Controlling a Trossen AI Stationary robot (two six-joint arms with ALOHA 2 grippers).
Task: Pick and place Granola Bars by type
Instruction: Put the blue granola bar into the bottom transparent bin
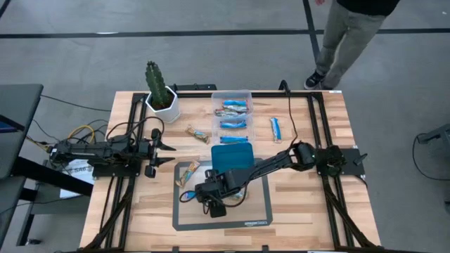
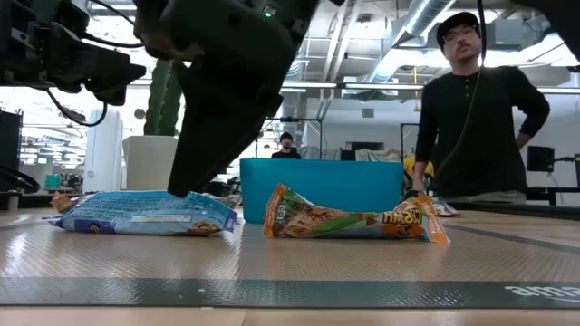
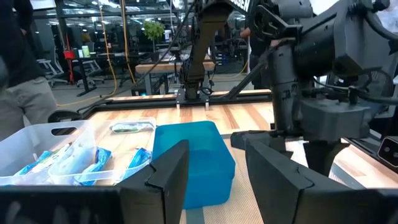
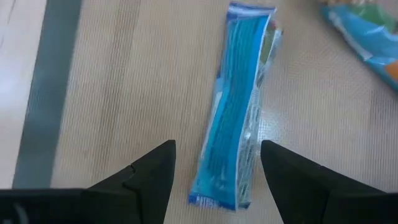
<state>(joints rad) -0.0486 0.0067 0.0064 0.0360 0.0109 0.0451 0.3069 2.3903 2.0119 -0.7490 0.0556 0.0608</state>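
Observation:
A blue-and-white granola bar lies flat on the grey mat. My right gripper hangs open just above its end, one finger on each side, touching nothing I can see. The low view shows this gripper coming down over the blue bar. A tan, orange-and-green bar lies beside it, at the mat's edge. Another tan bar and a blue one rest on the wood. My left gripper waits open at the table's left.
The teal tray stands across the mat's far edge. Behind it, the clear box holds several blue bars. A potted cactus sits at the far left. A person stands past the far edge of the table.

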